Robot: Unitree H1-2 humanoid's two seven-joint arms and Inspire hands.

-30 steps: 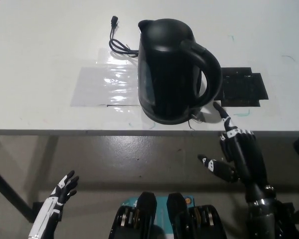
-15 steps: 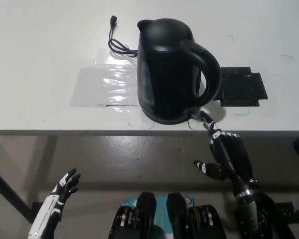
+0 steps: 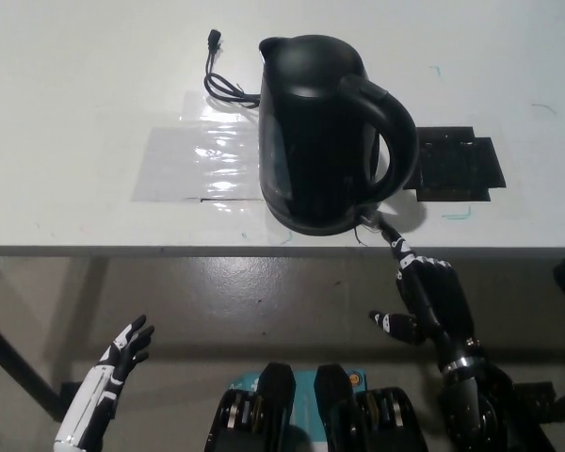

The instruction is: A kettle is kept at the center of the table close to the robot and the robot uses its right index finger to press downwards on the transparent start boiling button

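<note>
In the head view, the black kettle (image 3: 325,132) stands upright on the white table (image 3: 75,85), close to the table's near edge and about midway along it. Its spout points left and slightly toward the far side, and its loop handle (image 3: 395,141) faces the near right, so its long axis in plan runs from far left to near right. The right hand (image 3: 424,297) reaches up from below the table edge with one finger (image 3: 391,234) stretched out straight, its tip at the foot of the handle by the kettle's base, the other fingers curled in and the thumb stuck out sideways; it holds nothing. A black cord (image 3: 221,85) lies coiled just left of the spout, a clear sheet (image 3: 198,160) lies left of the kettle, and a black mat (image 3: 461,169) lies right of the handle. The left hand (image 3: 122,353) rests low, well left of the kettle below the table edge, fingers spread and empty.
</note>
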